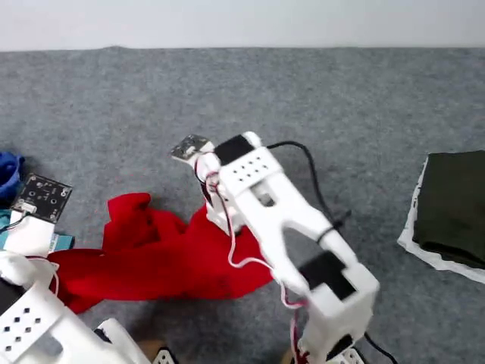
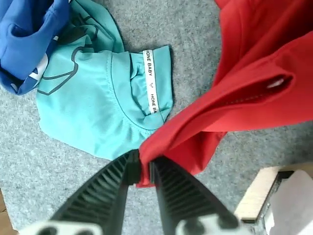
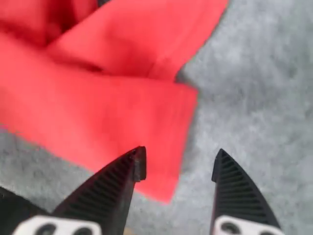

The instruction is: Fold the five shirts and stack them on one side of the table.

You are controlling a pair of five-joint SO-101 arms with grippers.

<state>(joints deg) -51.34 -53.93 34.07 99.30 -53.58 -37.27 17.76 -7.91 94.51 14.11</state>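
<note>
A red shirt [image 1: 151, 254] lies crumpled on the grey table, left of centre. In the left wrist view my left gripper [image 2: 142, 169] is shut on a lower edge of the red shirt [image 2: 254, 78], lifting a fold of it. My right gripper [image 3: 178, 164] is open just above another edge of the red shirt [image 3: 98, 103], one finger over the cloth and the other over bare carpet. The right arm [image 1: 258, 189] leans over the shirt's right side. A teal shirt [image 2: 98, 107] and a blue shirt [image 2: 27, 34] lie bunched beside the left gripper.
A folded dark green shirt [image 1: 455, 208] rests on a white one [image 1: 417, 246] at the table's right edge. The blue shirt [image 1: 7, 173] and a strip of teal [image 1: 64, 243] lie at the left edge. The left arm [image 1: 30, 318] stands at the front left.
</note>
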